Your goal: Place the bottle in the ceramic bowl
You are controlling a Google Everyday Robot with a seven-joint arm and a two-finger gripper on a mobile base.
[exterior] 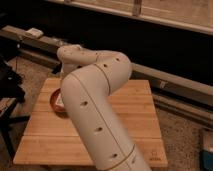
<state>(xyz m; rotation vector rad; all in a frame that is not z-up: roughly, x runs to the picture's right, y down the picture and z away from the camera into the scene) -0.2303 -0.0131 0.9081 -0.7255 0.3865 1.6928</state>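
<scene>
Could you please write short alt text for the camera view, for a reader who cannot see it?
A thick white robot arm bends over a wooden table, hiding its claw, which reaches down by the orange-red ceramic bowl at the table's left side. The bottle cannot be seen.

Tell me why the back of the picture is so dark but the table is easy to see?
In the camera view, light falls on the wooden table and the white arm, while the wall behind gets little and stays nearly black. The arm blocks most of the ceramic bowl, so only its orange-red edge shows. The gripper sits hidden behind the arm above the bowl, and the bottle can't be seen.
</scene>
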